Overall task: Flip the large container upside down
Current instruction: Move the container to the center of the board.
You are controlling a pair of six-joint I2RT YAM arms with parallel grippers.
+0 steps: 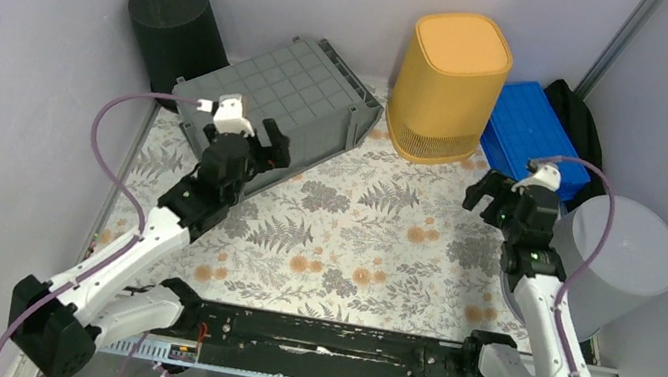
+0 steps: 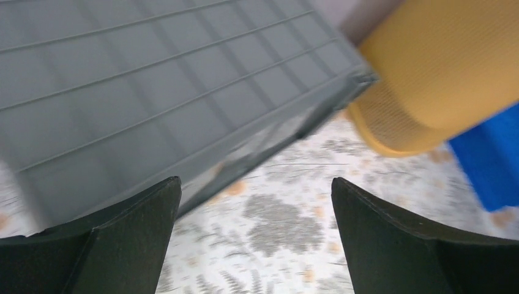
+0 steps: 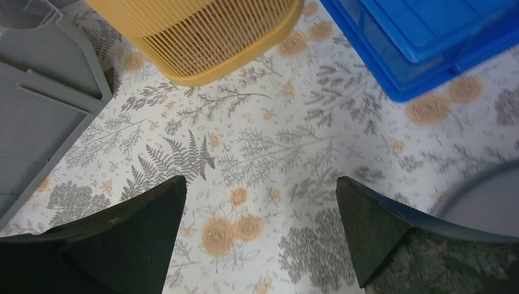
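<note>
Dark-grey plastic fills the far-left part of the counter [image 1: 370, 255]: the large container [image 1: 295, 91] sits there with its square-gridded underside facing up and its thick rim down on the flower-printed cloth. It lies at an angle to the counter's edges, one corner pointing toward the black cylinder [image 1: 174, 22] in the far-left corner and another toward the yellow slatted basket [image 1: 449, 85] just to its right. Whether the rim rests flat all the way round cannot be told.

The left tool [image 1: 245, 134] hangs over the container's near edge with its jaws spread wide and nothing between them. Its wrist view is blurred, but shows the gridded underside [image 2: 153, 79] beyond the left finger, the cloth between the two fingers [image 2: 122, 239], and the basket [image 2: 440, 79] to the right.

The right tool [image 1: 501, 197] is on the right side, well apart from the container, jaws likewise wide and holding nothing. It hovers over bare cloth, near the blue ribbed tray [image 1: 527, 128] and just beside the round light-grey bucket [image 1: 617, 264]. In its wrist view the container's wall [image 3: 37, 116] shows at the left edge, the basket [image 3: 202, 30] at the top, and the tray [image 3: 428, 37] at the upper right.
</note>
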